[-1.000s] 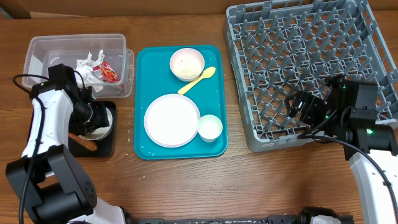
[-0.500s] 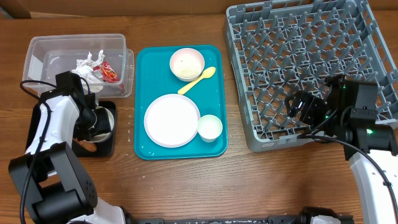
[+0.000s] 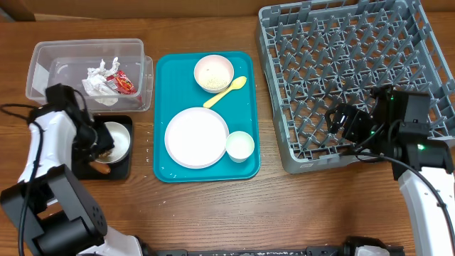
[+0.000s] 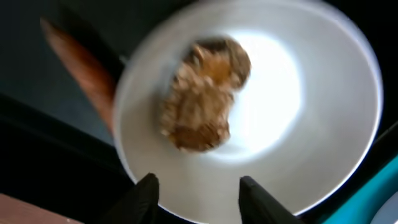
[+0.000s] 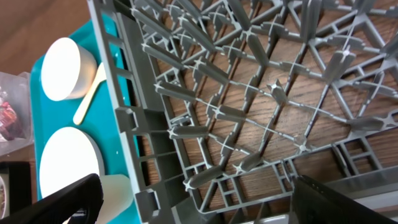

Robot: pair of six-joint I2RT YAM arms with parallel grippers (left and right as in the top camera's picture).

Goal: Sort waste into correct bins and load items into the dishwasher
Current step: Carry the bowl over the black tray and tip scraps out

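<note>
A white bowl (image 3: pixel 119 139) with brown lumps (image 4: pixel 202 93) sits in the black tray (image 3: pixel 121 169), next to a brown sausage (image 4: pixel 81 68). My left gripper (image 4: pixel 202 194) is open just above the bowl's near rim; overhead it is at the bowl's left edge (image 3: pixel 99 142). The clear tub (image 3: pixel 43 64) holds crumpled white paper (image 3: pixel 99 77) and a red wrapper (image 3: pixel 123 82). The teal tray (image 3: pixel 245 107) carries a bowl of rice (image 3: pixel 213 73), a yellow spoon (image 3: pixel 226 91), a plate (image 3: pixel 196 137) and a cup (image 3: pixel 239 146). My right gripper (image 5: pixel 205 208) is open over the grey rack (image 3: pixel 341 64).
The right gripper (image 3: pixel 338 121) hangs over the rack's front left corner, its pegs just below the fingers. The teal tray's right edge (image 5: pixel 115 37) lies close to the rack. Bare wooden table runs along the front.
My left arm has shifted slightly left to the edge of the bowl, which now shows more fully in the black tray. The right arm has not moved.
</note>
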